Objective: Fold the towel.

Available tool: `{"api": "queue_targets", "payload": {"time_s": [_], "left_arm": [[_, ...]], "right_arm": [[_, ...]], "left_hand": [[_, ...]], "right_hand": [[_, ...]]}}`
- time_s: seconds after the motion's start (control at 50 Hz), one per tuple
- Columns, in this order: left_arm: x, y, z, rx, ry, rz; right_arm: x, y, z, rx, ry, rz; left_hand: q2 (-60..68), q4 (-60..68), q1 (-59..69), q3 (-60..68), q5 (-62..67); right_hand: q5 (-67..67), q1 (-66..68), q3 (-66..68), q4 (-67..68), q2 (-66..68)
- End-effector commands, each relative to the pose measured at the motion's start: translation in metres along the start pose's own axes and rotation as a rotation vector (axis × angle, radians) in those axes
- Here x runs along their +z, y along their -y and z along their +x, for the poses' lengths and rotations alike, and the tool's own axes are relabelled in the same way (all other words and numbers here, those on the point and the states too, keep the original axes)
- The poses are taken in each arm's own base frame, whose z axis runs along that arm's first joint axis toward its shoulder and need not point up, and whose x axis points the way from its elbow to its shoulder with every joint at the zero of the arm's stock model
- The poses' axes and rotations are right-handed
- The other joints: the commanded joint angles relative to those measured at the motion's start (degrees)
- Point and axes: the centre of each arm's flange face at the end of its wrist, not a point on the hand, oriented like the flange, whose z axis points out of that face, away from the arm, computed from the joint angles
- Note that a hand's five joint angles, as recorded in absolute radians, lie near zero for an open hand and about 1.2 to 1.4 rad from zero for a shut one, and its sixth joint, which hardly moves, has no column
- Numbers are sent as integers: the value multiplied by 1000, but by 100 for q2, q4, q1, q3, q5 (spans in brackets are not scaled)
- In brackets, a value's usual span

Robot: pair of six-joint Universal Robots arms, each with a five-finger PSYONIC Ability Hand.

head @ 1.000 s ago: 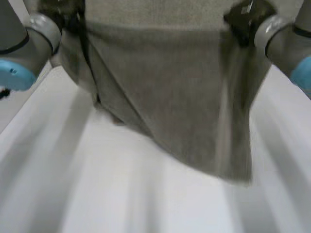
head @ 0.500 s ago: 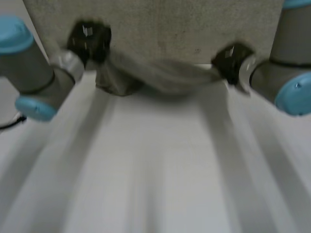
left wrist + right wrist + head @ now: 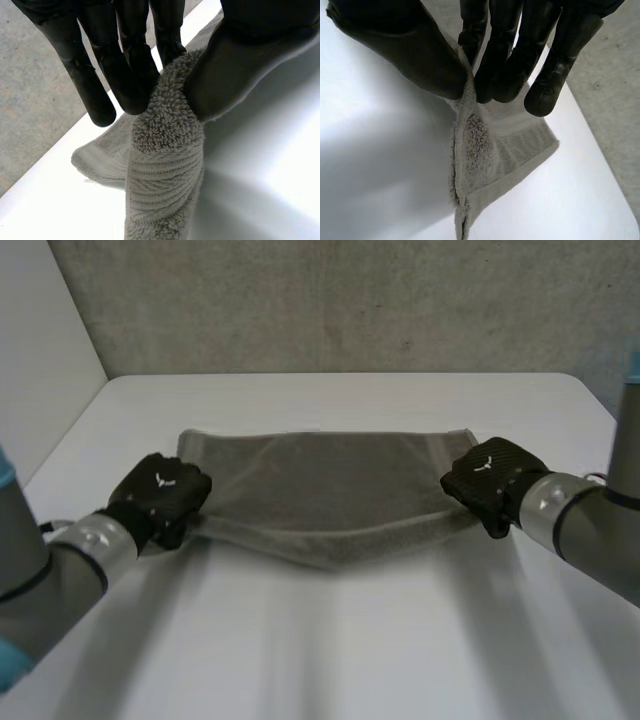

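A grey-brown towel (image 3: 325, 495) lies partly spread out on the white table (image 3: 330, 640), its near edge sagging toward me in the middle. My left hand (image 3: 160, 496) holds the towel's near left corner; in the left wrist view that corner of the towel (image 3: 165, 165) is bunched and pinched between the left hand's fingers (image 3: 125, 75) and thumb. My right hand (image 3: 492, 483) holds the near right corner; in the right wrist view the towel's edge (image 3: 470, 150) is pinched between its thumb and fingers (image 3: 510, 65). Both hands sit low, above the table.
A grey wall (image 3: 340, 300) stands behind the table's far edge. A pale panel (image 3: 40, 360) rises at the left. Bare table surface lies in front of the towel and behind it.
Both hands have carried the towel from hanging high before the camera back toward me and down onto the table. They have kept hold of its corners, and it now lies partly spread out.
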Motion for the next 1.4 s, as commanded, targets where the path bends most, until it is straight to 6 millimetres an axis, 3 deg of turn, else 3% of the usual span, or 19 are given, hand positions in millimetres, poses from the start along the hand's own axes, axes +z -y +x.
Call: {"api": "queue_targets", "payload": {"time_s": [0.02,0.06,0.26,0.62,0.66,0.68,0.7,0.76,0.88,0.98,1.4], "left_arm": [[-20,-16,18,3,-3,14],[-21,-19,19,8,7,24],[-13,-27,19,7,7,8],[-9,-41,7,48,29,-53],[-13,-46,11,41,16,-73],[-13,-46,11,41,16,-73],[-13,-48,12,38,13,-80],[-13,-51,12,32,11,-88],[-11,-59,5,17,31,-116],[-8,-64,-12,3,82,-129],[-11,-69,-10,-19,39,-126]], "right_arm": [[-11,-18,-1,4,-33,-26],[-8,-28,-2,14,-43,-41],[-4,-48,-22,23,-23,-59],[-1,-61,-32,30,-9,-76],[-2,-63,-34,35,-6,-81],[-2,-63,-34,35,-6,-81],[-2,-64,-35,40,-5,-85],[-1,-67,-34,49,-13,-92],[-1,-70,-34,57,-13,-98],[-1,-75,-34,68,-11,-114],[-2,-108,-28,182,6,-166]], "left_hand": [[-1755,-1778,-1520,-1756,-1714],[-2625,-2649,-2391,-2626,-2585],[-4174,-4198,-3940,-4175,-4134],[-4497,-4520,-4262,-4498,-4456],[-4530,-4553,-4296,-4531,-4490],[-4530,-4554,-4296,-4531,-4490],[-4530,-4554,-4296,-4531,-4490],[-4530,-4554,-4296,-4531,-4490],[-4497,-4520,-4262,-4498,-4456],[-4480,-4503,-4245,-4481,-4439],[-4362,-4386,-4128,-4363,-4322]], "right_hand": [[296,461,310,357,400],[296,461,310,357,400],[296,461,310,357,400],[268,434,283,329,372],[-2544,-2379,-2530,-2483,-2440],[-2558,-2392,-2543,-2497,-2454],[-3773,-3608,-3759,-3712,-3669],[-4625,-4460,-4611,-4564,-4521],[-4745,-4579,-4730,-4683,-4640],[-4745,-4579,-4730,-4683,-4640],[-4593,-4428,-4579,-4532,-4489]]}}
